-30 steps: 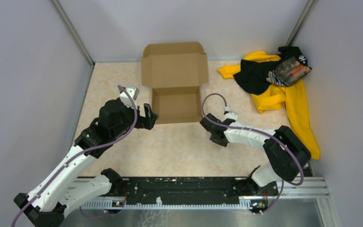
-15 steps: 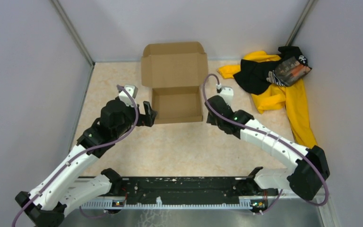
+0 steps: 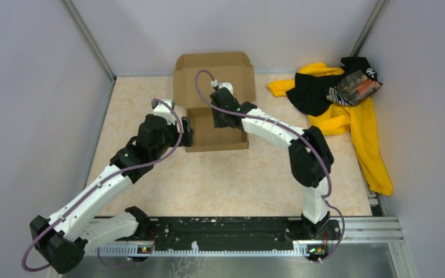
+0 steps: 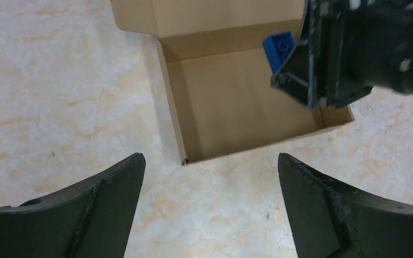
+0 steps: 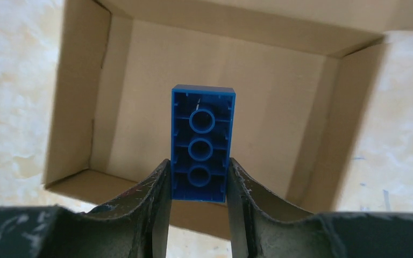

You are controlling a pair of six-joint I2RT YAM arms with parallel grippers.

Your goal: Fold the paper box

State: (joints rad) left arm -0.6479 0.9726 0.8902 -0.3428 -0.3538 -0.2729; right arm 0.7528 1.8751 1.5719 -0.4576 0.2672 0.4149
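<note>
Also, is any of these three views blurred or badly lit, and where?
Top external view: even, soft light, faint shadows, no glare, all sharp. Left wrist view: the paper box is sharp, but the right gripper above it looks blurred and dark. Right wrist view: the blue block is crisp, while the fingers clamping it are dark and out of focus.

The table (image 3: 220,179) has a beige marbled top, cream with orangey veins, kinda fake-stone looking. Plain pale grey panels box it in on three sides: left wall (image 3: 29,104), back wall (image 3: 226,26), right wall (image 3: 426,116). A silver left post (image 3: 90,40) and right post (image 3: 366,26) run up from the two far corners. Along the near edge sits a black rail (image 3: 226,230), with a brushed metal sheet (image 3: 237,267) past it. Light's even, shadows soft.
</note>
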